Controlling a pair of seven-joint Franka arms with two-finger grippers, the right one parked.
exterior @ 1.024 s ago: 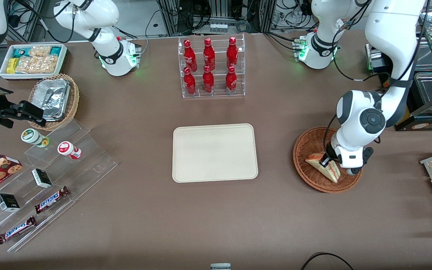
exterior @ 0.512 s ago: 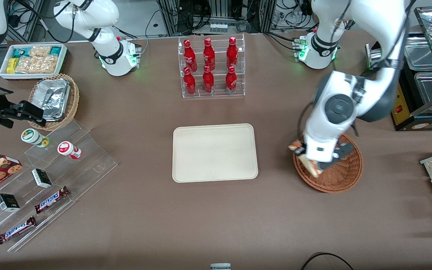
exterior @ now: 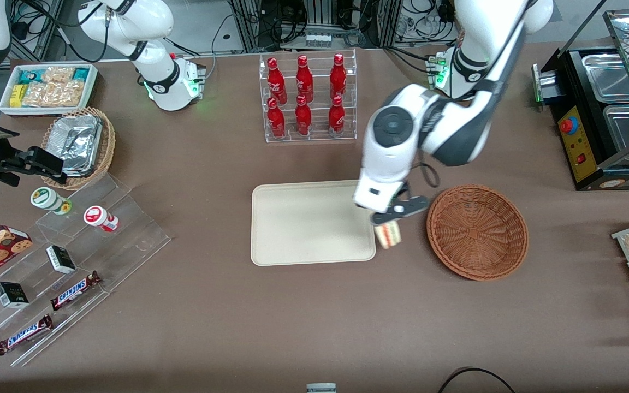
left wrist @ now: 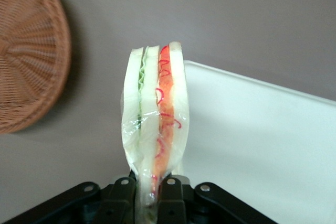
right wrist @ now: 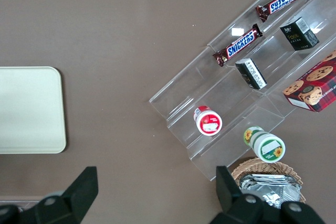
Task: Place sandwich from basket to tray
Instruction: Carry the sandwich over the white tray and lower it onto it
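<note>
"SNICKERS" on two chocolate bars (right wrist: pixel 282 0) – acrylic display steps (right wrist: pixel 226 103)

Brown matte table (exterior: pixel 211 327), cable-strewn metal racks (exterior: pixel 320 22) along its edge.

Lighting even and bright, diffuse from overhead. Shadows soft and short: faint one under the basket (exterior: pixel 477 232) rim, a soft dark band beside it in the wrist view. Slight motion blur on the left gripper (exterior: pixel 393 215) and sandwich (exterior: pixel 389 234) in front view. Wrist view: sandwich wrap (left wrist: pixel 155 124) sharp with small glare spots, tray (left wrist: pixel 262 145) nearly washed out. Clear plastic shelves (right wrist: pixel 252 77) throw specular glints.
</note>
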